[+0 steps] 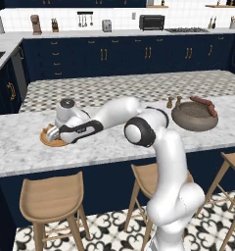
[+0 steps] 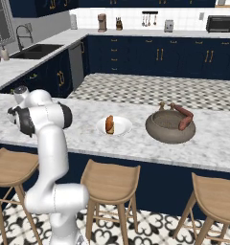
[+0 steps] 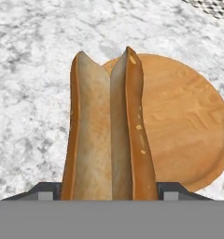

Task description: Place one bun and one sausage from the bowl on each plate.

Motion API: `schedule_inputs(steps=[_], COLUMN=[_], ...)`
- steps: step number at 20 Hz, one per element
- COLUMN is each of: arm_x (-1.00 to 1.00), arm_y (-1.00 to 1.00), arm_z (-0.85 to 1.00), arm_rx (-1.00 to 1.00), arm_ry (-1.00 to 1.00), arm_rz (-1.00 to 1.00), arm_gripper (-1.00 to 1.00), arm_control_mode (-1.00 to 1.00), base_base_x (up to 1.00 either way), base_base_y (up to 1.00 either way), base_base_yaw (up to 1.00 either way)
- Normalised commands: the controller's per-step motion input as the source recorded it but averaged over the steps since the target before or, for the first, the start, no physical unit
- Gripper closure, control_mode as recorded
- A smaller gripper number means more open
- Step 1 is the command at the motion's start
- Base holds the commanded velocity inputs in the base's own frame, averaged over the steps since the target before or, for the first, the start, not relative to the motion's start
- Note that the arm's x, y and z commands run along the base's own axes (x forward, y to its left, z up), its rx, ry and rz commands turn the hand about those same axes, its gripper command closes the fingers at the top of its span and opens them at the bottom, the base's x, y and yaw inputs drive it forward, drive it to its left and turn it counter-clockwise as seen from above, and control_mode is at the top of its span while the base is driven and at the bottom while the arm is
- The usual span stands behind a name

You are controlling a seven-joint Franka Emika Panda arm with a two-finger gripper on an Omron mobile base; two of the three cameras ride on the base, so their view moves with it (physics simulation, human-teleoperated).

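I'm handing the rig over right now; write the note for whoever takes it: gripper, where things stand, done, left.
Gripper: shut on the split golden-brown bun, above the flat tan wooden plate on the marble counter.
Shallow glossy white plate: holds one bun-coloured item; I cannot tell if a sausage is with it.
Wide dark speckled stone bowl: two reddish sausages on its rim.
Done: food on the white plate.
Left: set this bun down, add a sausage, check the white plate.
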Motion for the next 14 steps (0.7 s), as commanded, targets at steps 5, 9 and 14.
schedule_inputs(steps=[5,9,14], arm_x=[0.36,0.09,0.07], arm_y=[0.00,0.02,0.01], arm_z=[-0.39,-0.09,0.00], arm_rx=[0.00,0.00,0.00], arm_ry=[0.00,0.00,0.00], arm_rz=[-0.06,-0.05,-0.02], arm_gripper=[1.00,1.00,-1.00], arm_control_mode=[-1.00,-1.00,-1.00], base_base_x=[0.00,0.00,0.00], base_base_y=[0.00,0.00,0.00], base_base_yaw=[0.00,0.00,0.00])
